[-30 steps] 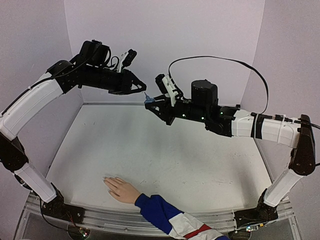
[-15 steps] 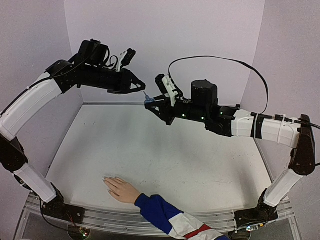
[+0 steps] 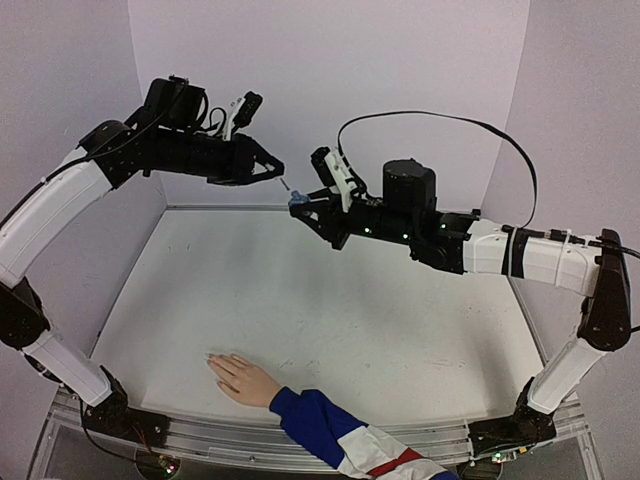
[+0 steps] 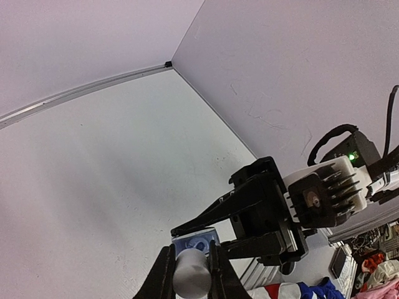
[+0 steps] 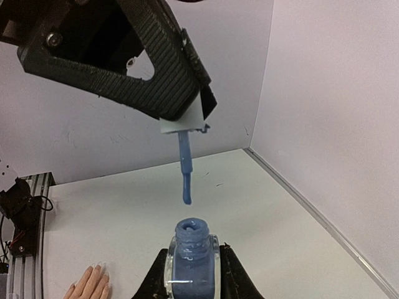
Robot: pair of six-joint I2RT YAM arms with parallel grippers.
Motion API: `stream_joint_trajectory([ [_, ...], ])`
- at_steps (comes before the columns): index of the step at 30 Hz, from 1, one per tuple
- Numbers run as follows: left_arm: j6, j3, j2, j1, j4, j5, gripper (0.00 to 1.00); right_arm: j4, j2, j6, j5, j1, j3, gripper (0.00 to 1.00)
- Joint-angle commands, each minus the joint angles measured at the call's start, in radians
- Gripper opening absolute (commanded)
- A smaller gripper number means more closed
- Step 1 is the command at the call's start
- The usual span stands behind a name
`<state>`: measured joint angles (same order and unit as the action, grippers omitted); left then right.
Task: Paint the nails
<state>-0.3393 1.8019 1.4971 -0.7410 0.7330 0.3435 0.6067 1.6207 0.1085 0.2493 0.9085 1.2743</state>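
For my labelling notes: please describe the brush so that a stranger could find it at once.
Look in the air above the far side of the table. The left gripper is shut on a white cap, and the brush hangs from it. It is the thin blue stem above the open blue bottle.

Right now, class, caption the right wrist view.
Left end effector holds the cap brush above the open blue bottle in the right end effector.
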Motion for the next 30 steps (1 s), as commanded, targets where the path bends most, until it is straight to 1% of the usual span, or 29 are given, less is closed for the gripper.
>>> stream_joint_trajectory([
  [1, 0.005, -0.026, -0.065, 0.014, -0.033, -0.022, 0.00, 0.099, -0.049, 0.003, -0.016, 0.003, -0.001, 0.00],
  [5, -0.010, -0.082, -0.100, 0.032, -0.014, -0.027, 0.00, 0.110, -0.079, 0.005, -0.033, 0.002, -0.028, 0.00],
  [9, -0.038, -0.176, -0.160, 0.054, 0.014, -0.038, 0.00, 0.112, -0.117, 0.008, -0.056, 0.003, -0.060, 0.00],
  [17, -0.134, -0.463, -0.337, 0.123, 0.067, -0.029, 0.00, 0.103, -0.227, 0.010, -0.115, 0.003, -0.129, 0.00],
  [21, -0.173, -0.609, -0.415, 0.157, 0.086, -0.038, 0.00, 0.069, -0.270, 0.013, -0.131, 0.002, -0.138, 0.00],
  [25, -0.210, -0.756, -0.475, 0.203, 0.087, -0.031, 0.00, 0.034, -0.302, 0.024, -0.143, 0.002, -0.145, 0.00],
  [30, -0.238, -0.893, -0.526, 0.208, 0.088, -0.060, 0.00, -0.008, -0.346, 0.047, -0.177, 0.003, -0.168, 0.00],
])
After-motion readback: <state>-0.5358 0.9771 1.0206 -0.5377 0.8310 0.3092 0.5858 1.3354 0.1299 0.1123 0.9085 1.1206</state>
